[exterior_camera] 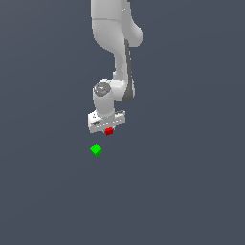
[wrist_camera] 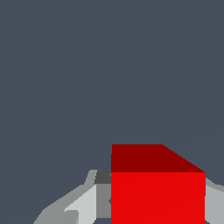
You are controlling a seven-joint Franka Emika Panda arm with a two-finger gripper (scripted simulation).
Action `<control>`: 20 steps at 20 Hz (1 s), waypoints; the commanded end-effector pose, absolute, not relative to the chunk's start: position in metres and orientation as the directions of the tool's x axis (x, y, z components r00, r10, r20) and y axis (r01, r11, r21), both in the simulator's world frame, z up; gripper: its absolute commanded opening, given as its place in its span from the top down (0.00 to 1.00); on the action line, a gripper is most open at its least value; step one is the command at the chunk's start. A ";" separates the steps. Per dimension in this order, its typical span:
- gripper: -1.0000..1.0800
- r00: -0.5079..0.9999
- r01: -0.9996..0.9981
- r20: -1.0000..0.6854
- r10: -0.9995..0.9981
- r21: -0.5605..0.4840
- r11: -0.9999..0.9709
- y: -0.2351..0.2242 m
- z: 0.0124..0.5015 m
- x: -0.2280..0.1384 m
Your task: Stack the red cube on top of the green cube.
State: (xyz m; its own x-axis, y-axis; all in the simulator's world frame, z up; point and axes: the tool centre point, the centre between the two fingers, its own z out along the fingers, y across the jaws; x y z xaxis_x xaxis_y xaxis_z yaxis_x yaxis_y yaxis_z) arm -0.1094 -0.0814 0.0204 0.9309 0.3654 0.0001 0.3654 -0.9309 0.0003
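Centrally, left to right in the exterior view: the small bright-green cube (exterior_camera: 96, 150) is lying alone, below-left of the white gripper (exterior_camera: 109, 129), whose jaws are pinching the small bright-red cube (exterior_camera: 109, 130) (wrist_camera: 157, 192) just below frame centre.

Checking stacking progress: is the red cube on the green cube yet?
Not yet. The red cube sits at the gripper, apart from the green cube, which stands alone.

A plain, flat, dark slate-grey surface (exterior_camera: 191, 191) fills the whole surroundings.
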 end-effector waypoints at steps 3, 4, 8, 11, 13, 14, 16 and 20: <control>1.00 0.931 0.366 0.000 0.366 0.000 -0.931 -0.081 0.024 -0.109; 1.00 0.931 0.366 0.000 0.366 0.000 -0.931 -0.081 0.027 -0.109; 1.00 0.931 0.366 0.000 0.366 0.000 -0.931 -0.081 0.041 -0.110; 1.00 0.931 0.366 0.000 0.366 0.000 -0.931 -0.081 0.057 -0.110; 1.00 0.931 0.366 0.000 0.366 0.000 -0.931 -0.081 0.070 -0.111; 1.00 0.931 0.366 0.000 0.366 0.000 -0.931 -0.081 0.077 -0.111; 1.00 0.931 0.366 0.000 0.366 0.000 -0.931 -0.081 0.089 -0.110; 1.00 0.931 0.366 0.000 0.366 0.000 -0.931 -0.081 0.108 -0.110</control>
